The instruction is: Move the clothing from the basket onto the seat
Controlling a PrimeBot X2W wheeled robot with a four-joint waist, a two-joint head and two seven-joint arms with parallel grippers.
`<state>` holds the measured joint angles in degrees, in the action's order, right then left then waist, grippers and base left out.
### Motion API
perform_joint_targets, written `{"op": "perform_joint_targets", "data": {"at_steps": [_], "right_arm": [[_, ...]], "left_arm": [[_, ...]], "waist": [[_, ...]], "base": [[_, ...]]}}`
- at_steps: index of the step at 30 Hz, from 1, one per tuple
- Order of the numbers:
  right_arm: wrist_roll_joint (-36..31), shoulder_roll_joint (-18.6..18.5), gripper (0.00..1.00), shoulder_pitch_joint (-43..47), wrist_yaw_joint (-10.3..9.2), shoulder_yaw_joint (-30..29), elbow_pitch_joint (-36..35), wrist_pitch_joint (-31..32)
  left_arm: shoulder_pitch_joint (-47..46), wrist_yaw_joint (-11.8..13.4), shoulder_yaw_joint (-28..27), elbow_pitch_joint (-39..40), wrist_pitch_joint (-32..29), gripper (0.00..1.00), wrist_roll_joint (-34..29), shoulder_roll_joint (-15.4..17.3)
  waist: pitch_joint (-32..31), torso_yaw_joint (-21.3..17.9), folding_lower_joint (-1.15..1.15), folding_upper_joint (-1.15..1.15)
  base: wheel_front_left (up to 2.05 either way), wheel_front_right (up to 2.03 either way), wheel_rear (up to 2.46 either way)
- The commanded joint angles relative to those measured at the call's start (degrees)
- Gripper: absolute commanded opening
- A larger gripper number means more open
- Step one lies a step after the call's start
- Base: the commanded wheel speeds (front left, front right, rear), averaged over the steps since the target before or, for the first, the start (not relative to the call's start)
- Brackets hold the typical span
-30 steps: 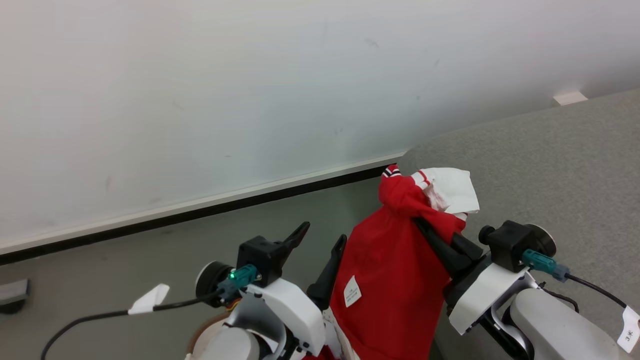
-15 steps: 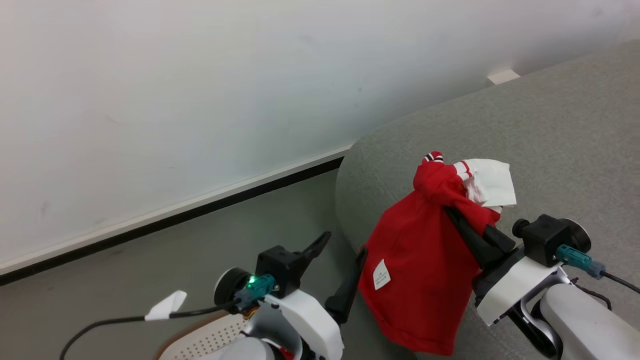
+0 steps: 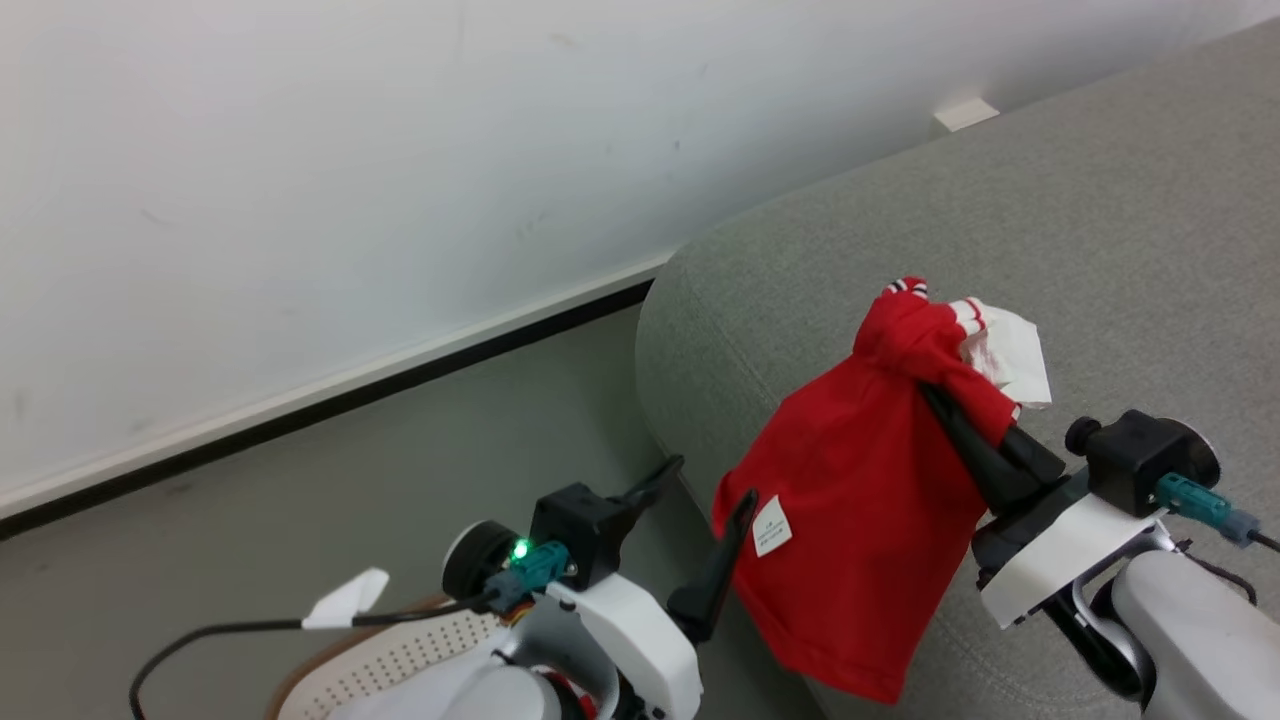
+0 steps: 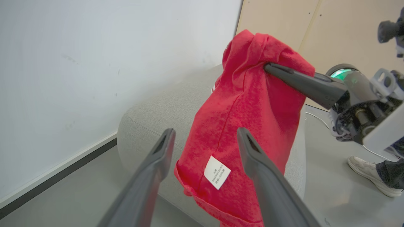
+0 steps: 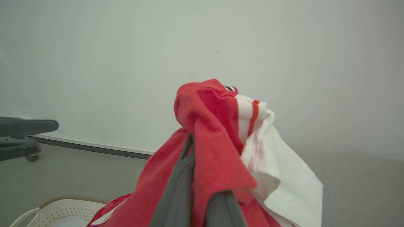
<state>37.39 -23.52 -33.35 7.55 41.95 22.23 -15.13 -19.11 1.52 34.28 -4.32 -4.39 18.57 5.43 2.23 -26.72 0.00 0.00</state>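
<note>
White wall, grey floor

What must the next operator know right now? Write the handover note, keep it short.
Right hand: shut on the clothing, which hangs by the seat's near edge.
Left hand: open, holding nothing, beside the hanging cloth.
The basket sits low at left.
Done: clothing is out of the basket.
Left: lay it on the seat, release; check the basket for more.

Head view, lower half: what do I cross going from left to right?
basket → left hand, open → clothing, hanging → right hand, shut on the clothing's top
</note>
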Motion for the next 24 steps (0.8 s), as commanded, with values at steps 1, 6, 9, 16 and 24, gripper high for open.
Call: {"op": "perform_joint_targets", "data": {"at_steps": [1, 6, 9, 16, 24], "right_arm": [[-0.1, -0.3, 0.00, -0.6, -0.13, -1.4, -0.4, 0.0], [-1.4, 0.7, 0.00, -3.1, -0.12, -7.1, -1.3, 0.0], [-2.1, 0.9, 0.00, -5.8, -0.13, -11.3, -1.4, 0.0], [-3.0, -0.5, 0.00, -15.6, -0.12, -18.9, 2.2, 0.0], [-4.3, -6.9, 0.00, -30.3, -0.13, -26.3, 13.1, 0.2]], "left_arm": [[-1.5, -0.1, -0.1, 0.6, -0.5, 1.00, -0.8, 0.7], [-6.5, -1.0, -0.3, 2.7, -2.7, 1.00, -2.3, 2.2], [-10.6, -2.1, -0.4, 4.1, -4.1, 1.00, -3.1, 2.9], [-21.0, -4.5, -0.2, 6.6, -7.2, 1.00, -5.5, 3.6], [-28.4, -5.8, 0.2, 6.4, -7.7, 1.00, -6.2, 2.7]], "waist": [[2.6, 0.6, 0.00, 0.00], [10.2, 2.3, 0.00, 0.00], [15.4, 3.6, 0.00, 0.00], [27.5, 6.9, 0.00, 0.00], [35.6, 10.5, 0.00, 0.00]], "base": [[0.00, 0.00, 0.00], [0.00, 0.00, 0.00], [0.00, 0.00, 0.00], [0.00, 0.00, 0.00], [0.00, 0.00, 0.00]]}}
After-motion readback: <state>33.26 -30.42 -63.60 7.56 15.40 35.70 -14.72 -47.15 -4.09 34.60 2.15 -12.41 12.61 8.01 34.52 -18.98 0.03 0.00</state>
